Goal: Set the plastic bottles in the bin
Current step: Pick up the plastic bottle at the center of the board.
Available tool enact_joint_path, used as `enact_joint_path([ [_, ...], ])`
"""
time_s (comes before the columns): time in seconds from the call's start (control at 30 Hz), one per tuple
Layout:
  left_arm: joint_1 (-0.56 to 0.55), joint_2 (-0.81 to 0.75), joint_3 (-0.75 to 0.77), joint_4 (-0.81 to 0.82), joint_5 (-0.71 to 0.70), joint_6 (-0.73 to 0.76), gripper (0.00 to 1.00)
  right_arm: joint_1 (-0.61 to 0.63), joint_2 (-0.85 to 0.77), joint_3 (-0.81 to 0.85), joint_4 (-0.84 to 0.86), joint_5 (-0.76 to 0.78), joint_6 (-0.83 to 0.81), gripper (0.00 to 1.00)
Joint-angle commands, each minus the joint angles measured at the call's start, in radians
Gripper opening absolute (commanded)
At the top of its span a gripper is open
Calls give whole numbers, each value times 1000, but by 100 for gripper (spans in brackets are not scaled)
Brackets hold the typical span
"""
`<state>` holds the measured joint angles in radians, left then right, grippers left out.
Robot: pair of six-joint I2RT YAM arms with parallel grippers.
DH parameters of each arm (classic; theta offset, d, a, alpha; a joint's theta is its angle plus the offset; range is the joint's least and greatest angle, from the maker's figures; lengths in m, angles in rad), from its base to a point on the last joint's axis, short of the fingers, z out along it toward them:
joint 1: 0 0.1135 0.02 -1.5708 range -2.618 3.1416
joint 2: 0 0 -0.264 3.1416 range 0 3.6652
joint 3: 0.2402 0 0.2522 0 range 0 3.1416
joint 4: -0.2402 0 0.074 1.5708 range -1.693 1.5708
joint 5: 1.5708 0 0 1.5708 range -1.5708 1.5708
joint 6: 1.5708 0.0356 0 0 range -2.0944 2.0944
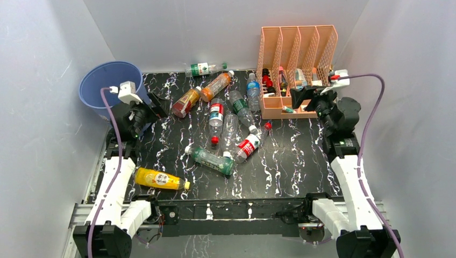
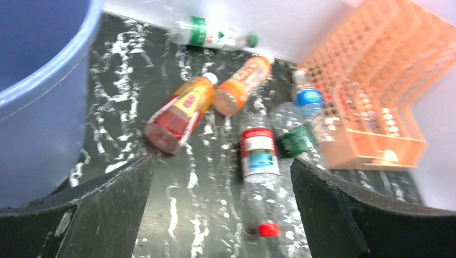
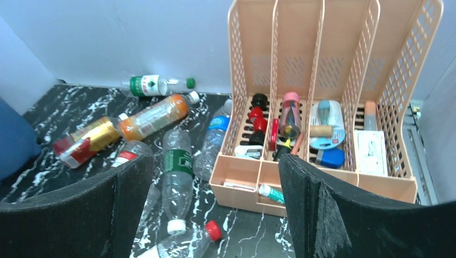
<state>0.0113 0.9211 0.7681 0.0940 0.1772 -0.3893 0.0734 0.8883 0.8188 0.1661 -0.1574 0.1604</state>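
1. Plastic, clear or orange-yellow, with green, red, blue and white labels: plastic bottles (image 1: 216, 113) strewn on their sides over black marbled table (image 1: 290, 161), most in a loose cluster at mid-table, none seen in bin (image 1: 94, 80).
2. Bin blue, round, upright at far left corner.
3. Left gripper (image 1: 156, 106) just beside bin, jaws spread wide, gripping nothing.
4. From left wrist: orange bottle with red label (image 2: 177, 113) just ahead of finger (image 2: 102, 209) on bin's side; clear red-labelled bottle (image 2: 258, 161) lying lengthwise in the gap between the jaws, red cap nearest camera; touching or not, cannot tell.
5. Right gripper (image 1: 306, 95) in front of peach file organizer (image 1: 298, 48), jaws likewise released and empty.
6. From right wrist: clear green-labelled bottle (image 3: 177, 172) on table between the jaws, towards the side away from organizer.
7. Yellow bottle (image 1: 159, 179) alone near left arm's base, well apart from both grippers.
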Motion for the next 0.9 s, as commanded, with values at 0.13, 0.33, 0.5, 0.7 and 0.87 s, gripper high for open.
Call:
enact_joint_path([
  [0.13,-1,-59,302,-302,266,-190,98,2,-84,298,-395,-19,10,98],
  [0.33,-1,-39,315,-423,354,-237,98,2,-211,131,-391,150,10,98],
  [0.5,-2,-40,149,-293,519,-328,98,1,-249,9,-352,60,10,98],
  [0.7,-19,-2,16,-265,551,-457,98,2,-120,4,-435,-116,10,98],
  [0.87,-199,-22,19,-371,356,-470,98,3,-15,-36,-468,-206,10,98],
])
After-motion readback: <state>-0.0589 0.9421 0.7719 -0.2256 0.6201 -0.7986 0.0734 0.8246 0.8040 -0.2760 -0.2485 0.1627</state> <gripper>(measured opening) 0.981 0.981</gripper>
